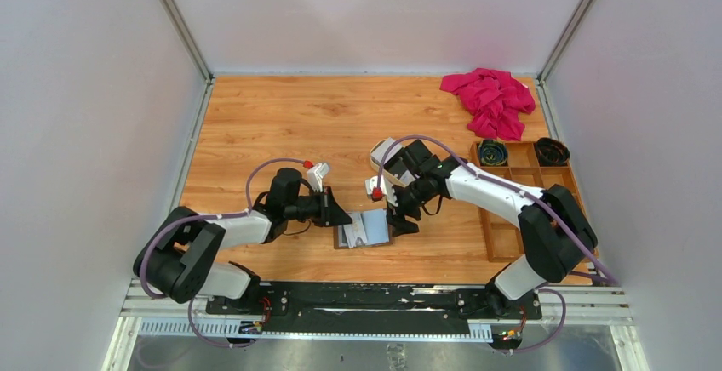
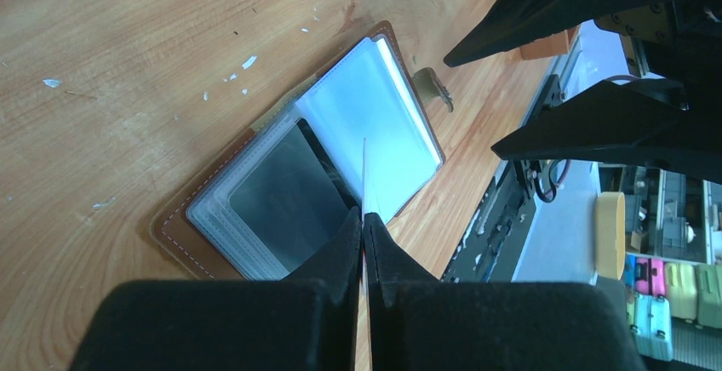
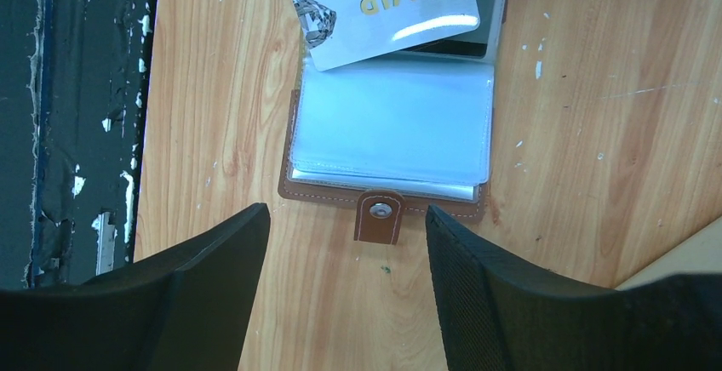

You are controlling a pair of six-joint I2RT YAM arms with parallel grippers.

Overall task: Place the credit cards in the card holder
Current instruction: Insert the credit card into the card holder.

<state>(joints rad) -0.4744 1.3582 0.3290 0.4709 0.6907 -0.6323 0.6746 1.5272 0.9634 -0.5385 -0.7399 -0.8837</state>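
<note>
- The small brown leather card holder (image 3: 300,189) lies open and flat on the wooden counter (image 3: 587,133). Its clear plastic sleeves (image 3: 392,120) face up and its snap tab (image 3: 380,215) points towards the right arm.
- A dark card (image 2: 281,192) already sits in a sleeve on one half; the sleeves on the other half look empty.
- A silvery-white plastic card with gold "VIP" lettering (image 3: 383,5) hangs slightly askew over the half away from the tab. I cannot tell whether its edge has entered a sleeve.
- The left end effector (image 2: 363,218) is closed tight on this card, pinching one long edge. In its own wrist view the card shows only as a thin line over the holder's fold.
- The right end effector (image 3: 345,214) holds nothing. Its jaws stand wide apart above the tab edge, one on either side of the tab, apart from the leather.
- Step in hand, as I judge it: feeding this card into a sleeve.
- The next move calls for squaring the card to a sleeve mouth and sliding it in at a low angle. The right end effector may need to pin the holder down, as the light holder could slide.
</note>
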